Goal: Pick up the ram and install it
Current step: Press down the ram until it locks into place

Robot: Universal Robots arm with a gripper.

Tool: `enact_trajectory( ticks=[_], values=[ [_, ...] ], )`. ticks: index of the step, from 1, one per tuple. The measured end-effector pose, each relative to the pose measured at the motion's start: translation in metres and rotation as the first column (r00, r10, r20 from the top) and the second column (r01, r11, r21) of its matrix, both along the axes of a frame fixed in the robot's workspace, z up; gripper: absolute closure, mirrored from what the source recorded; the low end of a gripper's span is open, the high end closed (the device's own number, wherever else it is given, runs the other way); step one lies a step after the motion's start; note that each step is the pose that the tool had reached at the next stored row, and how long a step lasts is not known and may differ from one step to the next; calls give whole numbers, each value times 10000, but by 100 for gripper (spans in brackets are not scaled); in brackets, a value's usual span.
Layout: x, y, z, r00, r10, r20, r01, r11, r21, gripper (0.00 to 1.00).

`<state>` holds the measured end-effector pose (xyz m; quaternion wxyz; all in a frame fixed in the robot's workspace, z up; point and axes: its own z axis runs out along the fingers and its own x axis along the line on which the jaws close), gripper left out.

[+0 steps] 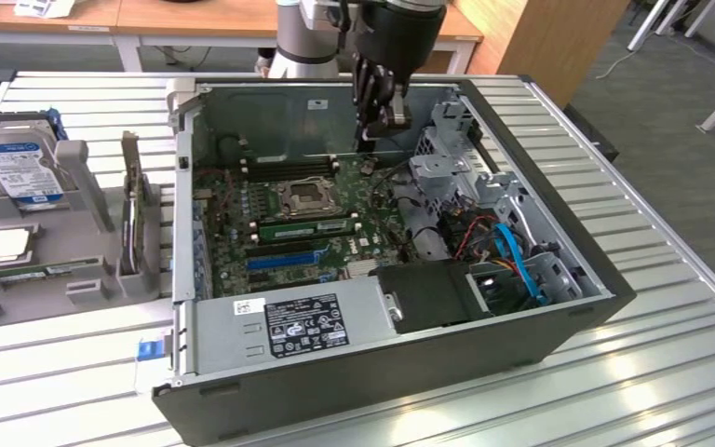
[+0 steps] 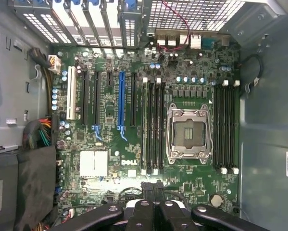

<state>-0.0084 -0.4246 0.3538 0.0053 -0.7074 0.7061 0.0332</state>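
The slatted metal table (image 1: 681, 354) carries an open computer case (image 1: 457, 372) lying on its side, its motherboard (image 1: 239, 233) facing up. Observe that the pincer (image 1: 375, 138) hangs inside the case over the board's far edge, its fingers (image 2: 146, 192) pressed fully together with nothing between them; the processor socket (image 2: 188, 132) and black memory slots (image 2: 153, 127) lie below it. Locate the ram (image 1: 47, 271) well apart from the pincer, outside the case toward the exterior view's left, lying in a grey holder (image 1: 85, 289) near the upright hard drive (image 1: 16, 163).
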Motion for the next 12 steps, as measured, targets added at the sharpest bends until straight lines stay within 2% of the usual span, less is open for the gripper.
enact_trajectory(
  ticks=[12],
  values=[
    [0,0,-127,10000,0,81,0,10000,0,90]
  ],
)
